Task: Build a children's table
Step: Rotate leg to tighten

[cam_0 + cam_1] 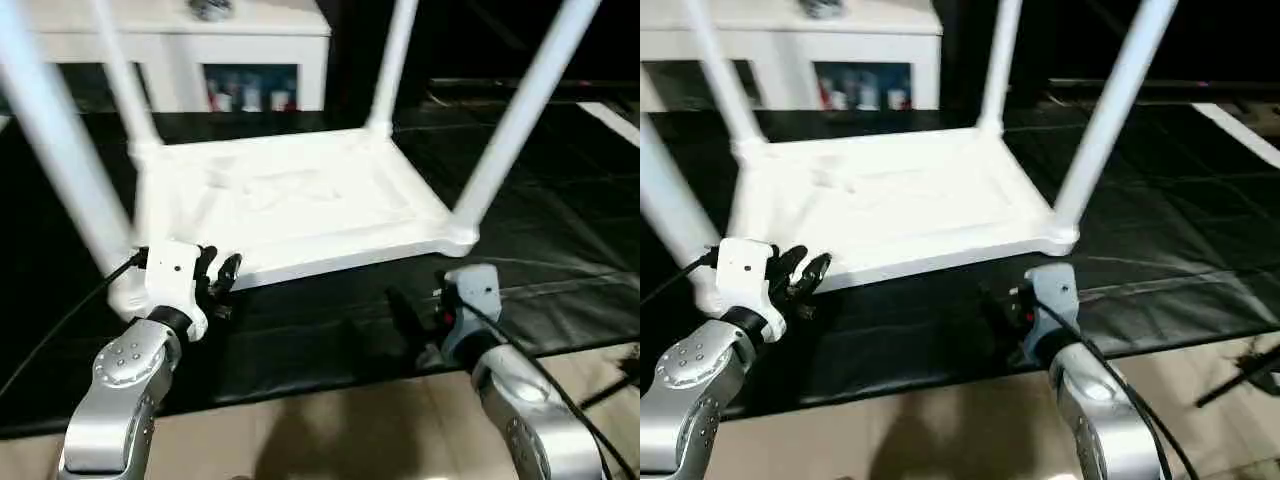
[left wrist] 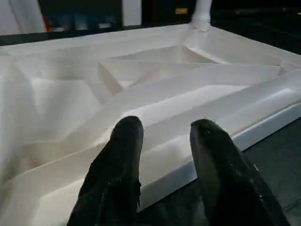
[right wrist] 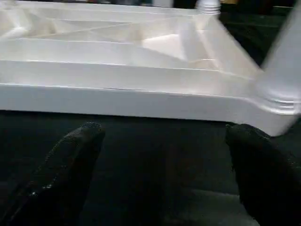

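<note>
The all-white plastic children's table [image 1: 300, 205] lay upside down on the black mat covering the work table, ribbed underside up, all four tapered tubular legs [image 1: 525, 110] standing in its corner sockets. I saw my left gripper [image 1: 218, 277] at the near edge beside the near-left leg, jaws partly apart over the rim, gripping nothing. My right gripper [image 3: 164, 155] hung over the mat just short of the near-right corner, jaws wide open and empty. A white cabinet [image 1: 190, 50] stood behind.

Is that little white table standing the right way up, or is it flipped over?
Flipped over. The top lies flat on the black mat with its ribbed underside up, and four legs point upward from the corners.
</note>
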